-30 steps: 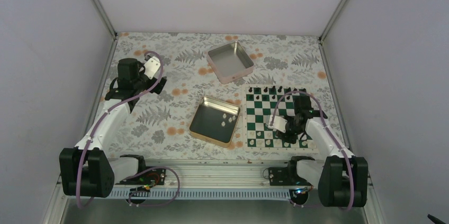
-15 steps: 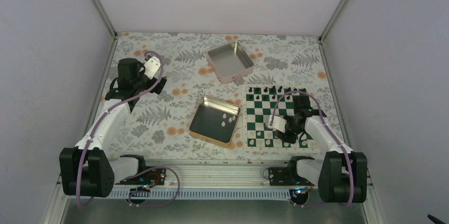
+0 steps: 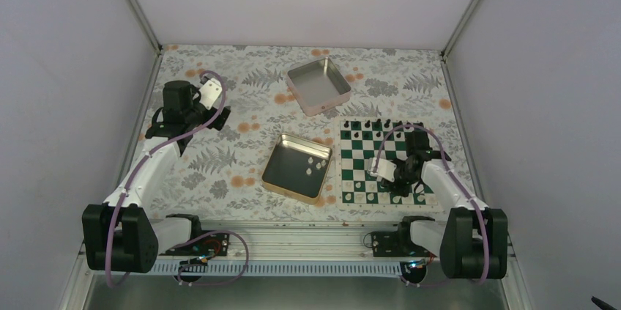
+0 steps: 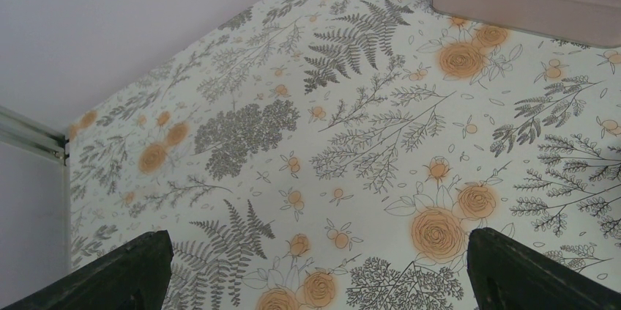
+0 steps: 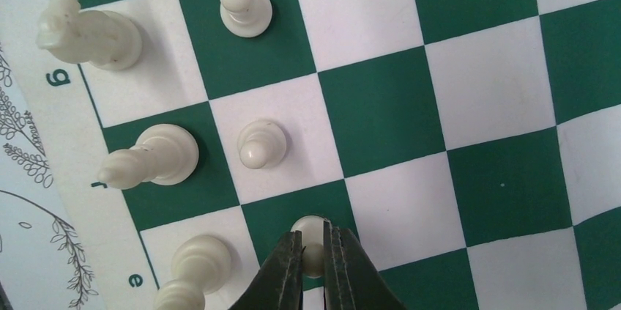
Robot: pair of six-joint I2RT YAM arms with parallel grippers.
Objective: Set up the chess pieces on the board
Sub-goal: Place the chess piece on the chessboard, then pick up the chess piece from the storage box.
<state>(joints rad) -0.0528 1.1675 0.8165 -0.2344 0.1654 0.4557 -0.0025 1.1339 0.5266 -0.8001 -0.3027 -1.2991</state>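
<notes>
The green and white chessboard lies at the right, also in the right wrist view. My right gripper is nearly shut and empty, just short of a white pawn standing on a green square near the board's front edge. Other white pieces stand beside it: two pawns and taller pieces. Several white pieces lie in the gold tin. My left gripper is open and empty over the floral cloth at the far left.
An empty pink-sided tin stands at the back middle. Black chessmen line the board's far edge. Side walls with metal rails close in the table left and right.
My right gripper has shifted very slightly on the board's near rows. The left arm has not moved.
</notes>
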